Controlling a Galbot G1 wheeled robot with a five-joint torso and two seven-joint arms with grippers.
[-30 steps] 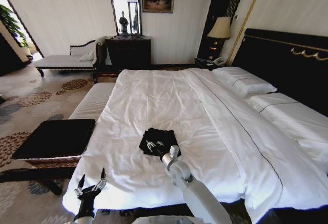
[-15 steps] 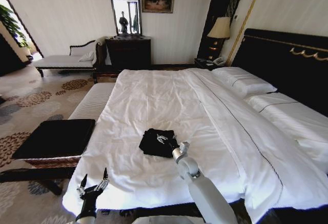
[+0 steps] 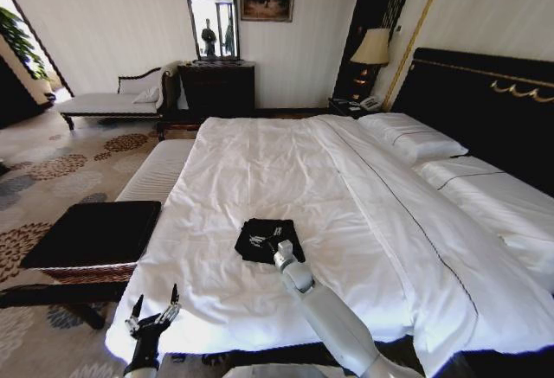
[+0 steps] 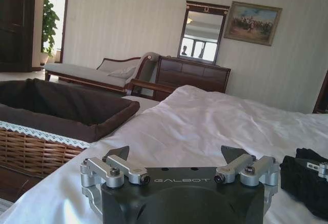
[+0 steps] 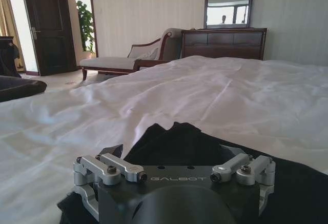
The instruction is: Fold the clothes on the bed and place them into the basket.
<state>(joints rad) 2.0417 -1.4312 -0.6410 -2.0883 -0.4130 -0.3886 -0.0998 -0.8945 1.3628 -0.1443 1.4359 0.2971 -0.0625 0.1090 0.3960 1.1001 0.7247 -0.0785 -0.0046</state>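
Your right gripper (image 3: 275, 246) sits at the black T-shirt (image 3: 263, 236), bunched near the foot of the bed (image 3: 286, 170); jaws spread, gripping nothing. Your left gripper (image 3: 154, 307) hangs over the bed's corner, jaws open, empty. The basket (image 3: 86, 238) stands beside the bed, a striped bench (image 3: 157, 170) behind it.

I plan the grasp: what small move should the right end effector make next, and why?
Probably draw back, still open, to the right side of the black T-shirt. The right end effector sits open at its near edge on the bed, holding nothing; the basket waits nearby.
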